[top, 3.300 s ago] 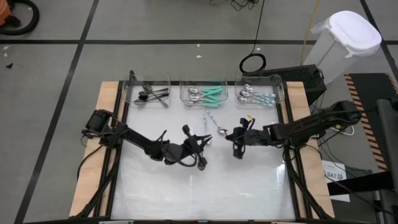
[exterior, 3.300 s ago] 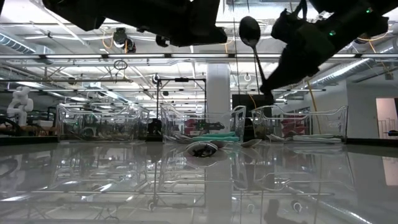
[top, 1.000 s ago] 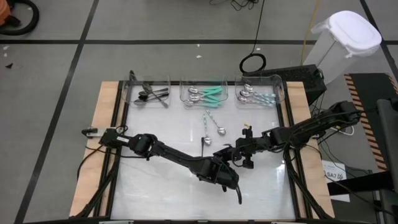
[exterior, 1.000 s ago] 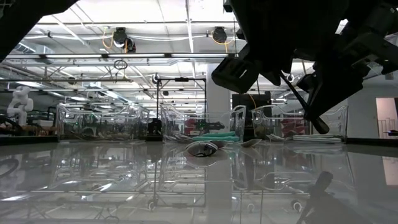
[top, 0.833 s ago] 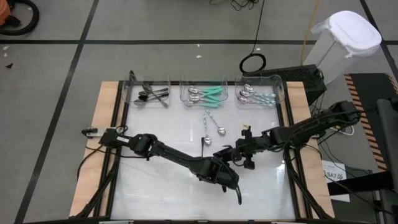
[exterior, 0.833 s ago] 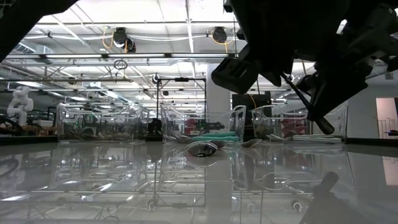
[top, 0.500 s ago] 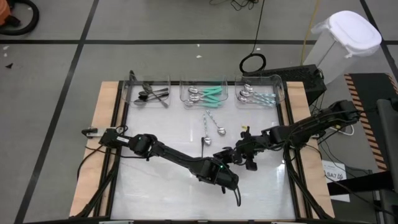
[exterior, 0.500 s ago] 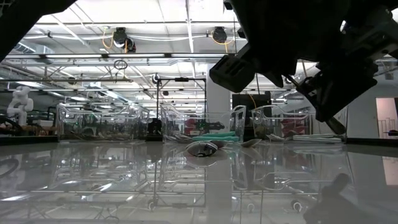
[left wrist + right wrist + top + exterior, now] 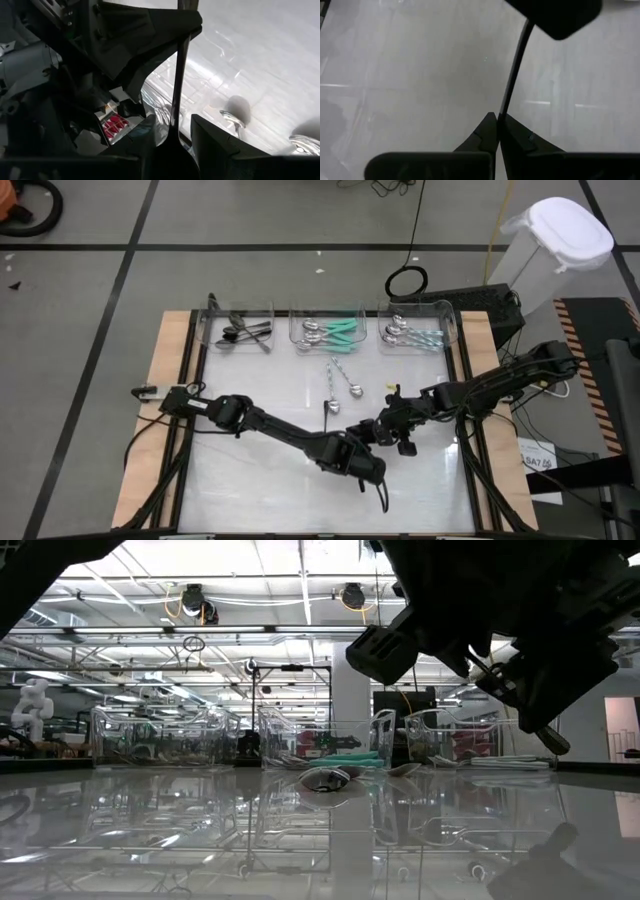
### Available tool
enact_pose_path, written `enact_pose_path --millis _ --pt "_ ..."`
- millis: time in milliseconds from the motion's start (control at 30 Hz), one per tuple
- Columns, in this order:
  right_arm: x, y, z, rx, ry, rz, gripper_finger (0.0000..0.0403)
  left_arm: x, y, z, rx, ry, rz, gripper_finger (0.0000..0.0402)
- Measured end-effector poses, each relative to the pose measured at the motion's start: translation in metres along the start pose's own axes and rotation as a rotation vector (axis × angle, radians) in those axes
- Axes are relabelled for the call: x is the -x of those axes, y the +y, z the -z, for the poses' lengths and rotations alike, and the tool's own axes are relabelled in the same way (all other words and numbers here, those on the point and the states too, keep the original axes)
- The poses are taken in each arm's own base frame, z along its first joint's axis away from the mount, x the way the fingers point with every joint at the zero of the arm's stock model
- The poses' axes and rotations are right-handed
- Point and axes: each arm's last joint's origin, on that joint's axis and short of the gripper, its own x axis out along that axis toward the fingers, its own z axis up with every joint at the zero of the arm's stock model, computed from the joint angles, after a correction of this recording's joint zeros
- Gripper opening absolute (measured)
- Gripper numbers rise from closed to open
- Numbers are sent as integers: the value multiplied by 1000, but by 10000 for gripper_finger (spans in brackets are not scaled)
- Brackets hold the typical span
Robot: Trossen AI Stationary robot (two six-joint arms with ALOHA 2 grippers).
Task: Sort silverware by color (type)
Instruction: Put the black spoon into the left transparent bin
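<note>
Near the middle of the desk [image 9: 250,490], both arms meet on one black spoon [image 9: 513,70]. The right end effector [image 9: 497,120] pinches its thin handle, and the left end effector [image 9: 172,142] has its part-open fingers around the spoon. It looks like a hand-over. Next, the right one should let go, and the left one should carry the spoon to the clear bin [image 9: 210,320] of dark silverware [image 9: 242,332].
</note>
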Motion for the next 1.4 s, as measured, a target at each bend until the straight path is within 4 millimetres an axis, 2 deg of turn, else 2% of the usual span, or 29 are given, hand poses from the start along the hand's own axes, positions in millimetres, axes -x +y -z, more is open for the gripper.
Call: enact_pose_path --millis 233,600,967,1100,1400 --pt "0 0 -1 4 -6 -2 15 -3 1 2 5 5 3 115" --pt "0 1 -2 12 -25 -7 31 -5 0 4 28 -6 13 17" --pt "2 0 -2 11 -35 40 35 -5 -2 4 136 6 25 13" --pt "9 1 -1 9 -42 39 59 -5 -2 4 239 11 27 13" --pt "33 0 12 -25 26 59 136 -1 -4 3 321 38 16 13"
